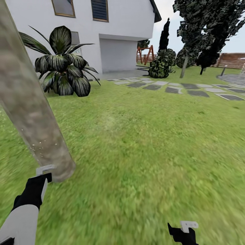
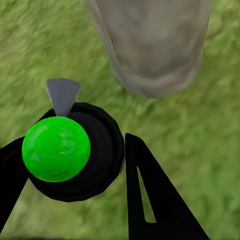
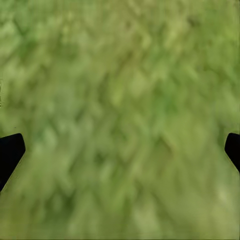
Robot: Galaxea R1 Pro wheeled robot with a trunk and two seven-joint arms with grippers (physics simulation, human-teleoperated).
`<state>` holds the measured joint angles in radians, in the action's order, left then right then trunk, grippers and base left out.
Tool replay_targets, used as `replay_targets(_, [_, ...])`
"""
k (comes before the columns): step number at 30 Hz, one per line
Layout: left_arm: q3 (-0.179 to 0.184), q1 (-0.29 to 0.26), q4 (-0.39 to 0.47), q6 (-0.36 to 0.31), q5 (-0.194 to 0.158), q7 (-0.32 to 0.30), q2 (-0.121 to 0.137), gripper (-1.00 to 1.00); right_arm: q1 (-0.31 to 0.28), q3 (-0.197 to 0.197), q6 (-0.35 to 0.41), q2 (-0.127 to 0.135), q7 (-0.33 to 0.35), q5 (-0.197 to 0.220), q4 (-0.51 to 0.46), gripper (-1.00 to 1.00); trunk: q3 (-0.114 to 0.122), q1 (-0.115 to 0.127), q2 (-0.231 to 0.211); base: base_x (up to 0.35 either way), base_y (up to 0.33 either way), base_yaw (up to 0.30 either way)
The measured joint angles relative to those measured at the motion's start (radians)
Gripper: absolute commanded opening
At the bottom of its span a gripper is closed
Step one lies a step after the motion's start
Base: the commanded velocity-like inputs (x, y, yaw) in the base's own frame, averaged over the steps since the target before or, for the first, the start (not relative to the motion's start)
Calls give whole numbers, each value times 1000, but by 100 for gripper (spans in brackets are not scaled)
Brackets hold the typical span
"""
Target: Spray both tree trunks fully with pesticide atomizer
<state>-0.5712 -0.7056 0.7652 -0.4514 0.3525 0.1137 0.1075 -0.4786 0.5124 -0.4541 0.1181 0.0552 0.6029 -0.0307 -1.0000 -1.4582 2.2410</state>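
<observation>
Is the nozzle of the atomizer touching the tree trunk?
Apart. In the left wrist view, grass shows between the grey nozzle of the atomizer and the tree trunk.

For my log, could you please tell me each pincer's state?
Left pincer: shut on the green-topped black pesticide atomizer.
Right pincer: open, empty.

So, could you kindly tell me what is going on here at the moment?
The robot stands on the lawn beside a thick leaning tree trunk. Its left hand is shut on the pesticide atomizer, whose grey nozzle points toward the trunk's base. The right hand hangs open over bare grass.
</observation>
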Motion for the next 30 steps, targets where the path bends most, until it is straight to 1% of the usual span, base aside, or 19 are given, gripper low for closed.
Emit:
replay_targets(4, [0,0,-5,-11,-4,-7,1,-100,0,0,0,0,0,0,0,100,0,0,0,231,-202,276])
replay_targets(8, [0,0,-8,-50,-7,-21,2,-100,0,0,0,0,0,0,0,100,0,0,0,231,-202,276])
replay_targets(10, [1,0,-8,-52,-8,-62,3,-100,0,0,0,0,0,0,0,100,0,0,0,231,-202,276])
replay_targets(12, [2,0,-8,-53,-7,-132,5,-100,0,0,0,0,0,0,0,100,0,0,0,231,-202,276])
replay_targets(13, [2,0,-8,-53,-3,-143,6,-100,0,0,0,0,0,0,0,100,0,0,0,231,-202,276])
replay_targets(22, [4,0,-7,-46,-2,-154,3,-100,0,0,0,0,0,0,0,100,0,0,0,226,-205,276])
replay_targets(25, [4,0,-6,-43,-1,-151,3,-100,0,0,0,0,0,0,0,100,0,0,0,108,-210,268])
replay_targets(30, [12,0,4,-28,-3,-161,-1,-100,0,-1,0,1,0,1,0,100,0,0,0,7,-17,33])
